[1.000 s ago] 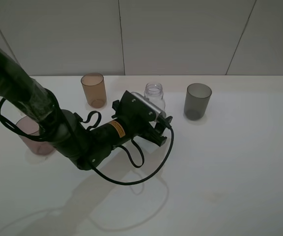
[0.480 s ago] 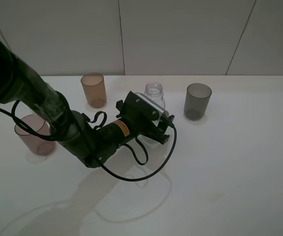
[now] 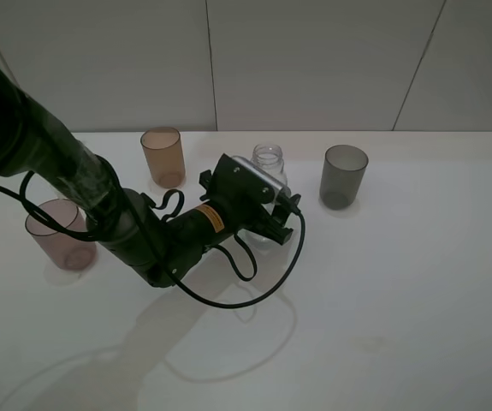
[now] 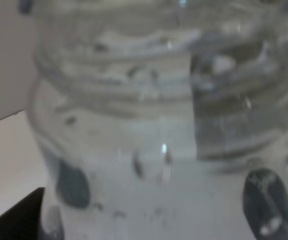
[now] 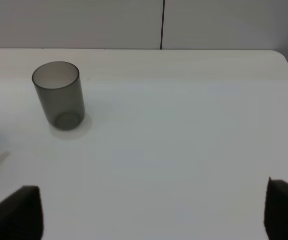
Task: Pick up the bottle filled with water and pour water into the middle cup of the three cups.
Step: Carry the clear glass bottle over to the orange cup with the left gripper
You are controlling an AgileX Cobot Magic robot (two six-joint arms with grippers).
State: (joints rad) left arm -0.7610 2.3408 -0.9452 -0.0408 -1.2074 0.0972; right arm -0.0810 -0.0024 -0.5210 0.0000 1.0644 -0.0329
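Note:
The clear bottle (image 3: 268,163) stands upright at the back middle of the table, with water in it. It fills the left wrist view (image 4: 149,125). My left gripper (image 3: 278,220) is at the bottle's lower body with its jaws on either side, open. One dark fingertip (image 4: 18,220) shows beside the bottle. The amber middle cup (image 3: 163,156) stands left of the bottle. The pinkish-mauve cup (image 3: 57,233) is at the far left, partly behind my left arm. The dark grey cup (image 3: 343,175) is right of the bottle and shows in the right wrist view (image 5: 58,95). My right gripper (image 5: 149,220) is open and empty.
My left arm's black cable (image 3: 254,287) loops over the white table (image 3: 400,300) in front of the bottle. A tiled wall (image 3: 314,60) runs behind the table's back edge.
My left gripper has moved a little further towards the bottle, closing in around its lower body. The bottle and the cups have not moved.

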